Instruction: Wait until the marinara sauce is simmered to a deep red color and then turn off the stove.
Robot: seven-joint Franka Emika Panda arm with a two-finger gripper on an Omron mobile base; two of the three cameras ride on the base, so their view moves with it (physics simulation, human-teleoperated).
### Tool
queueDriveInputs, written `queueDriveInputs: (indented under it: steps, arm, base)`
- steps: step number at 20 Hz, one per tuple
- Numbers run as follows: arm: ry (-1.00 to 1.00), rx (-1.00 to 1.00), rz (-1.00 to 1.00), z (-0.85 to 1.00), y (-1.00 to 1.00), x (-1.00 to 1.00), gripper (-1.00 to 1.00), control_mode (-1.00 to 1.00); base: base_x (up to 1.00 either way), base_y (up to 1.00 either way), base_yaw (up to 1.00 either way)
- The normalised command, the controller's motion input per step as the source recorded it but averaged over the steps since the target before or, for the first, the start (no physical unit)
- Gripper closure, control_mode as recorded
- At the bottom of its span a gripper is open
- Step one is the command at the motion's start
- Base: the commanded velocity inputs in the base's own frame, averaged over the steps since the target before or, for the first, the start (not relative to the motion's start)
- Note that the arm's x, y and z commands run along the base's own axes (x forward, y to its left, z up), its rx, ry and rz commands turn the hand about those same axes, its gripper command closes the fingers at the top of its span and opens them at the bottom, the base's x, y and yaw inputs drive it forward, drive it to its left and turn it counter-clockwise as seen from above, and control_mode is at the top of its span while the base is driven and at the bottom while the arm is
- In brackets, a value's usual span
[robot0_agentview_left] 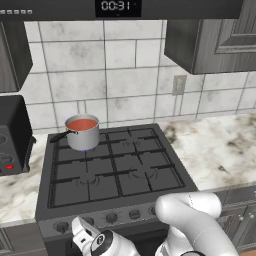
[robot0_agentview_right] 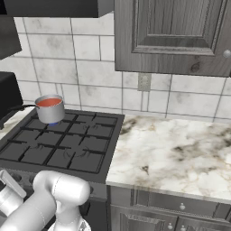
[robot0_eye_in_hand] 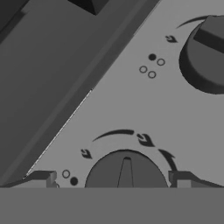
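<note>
While the marinara sauce [robot0_agentview_left: 82, 124] sits orange-red in its saucepan [robot0_agentview_left: 83, 137] on the stove [robot0_agentview_left: 114, 167] — back-left burner — the gripper [robot0_eye_in_hand: 114, 180] hovers at a front knob [robot0_eye_in_hand: 126, 171]. Fingers spread wide either side of it, gripping nothing.

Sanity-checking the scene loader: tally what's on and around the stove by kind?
Saucepan with marinara sauce: 1
Stove: 1
Knobs close to the camera in the hand view, first and second: 2
Black appliance left of the stove: 1
Wall outlet: 1
Gripper, a finger either side of the nearer knob: 1
Total: 7
</note>
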Motion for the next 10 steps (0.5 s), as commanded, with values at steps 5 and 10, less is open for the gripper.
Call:
queueDriveInputs:
  steps: [5, 10]
  arm:
    - [0.00, 0.00, 0.00, 0.00, 0.00, 0.00, -1.00, -1.00]
    - [0.00, 0.00, 0.00, 0.00, 0.00, 0.00, -1.00, -1.00]
  base:
    - [0.00, 0.00, 0.00]
    - [0.00, 0.00, 0.00]
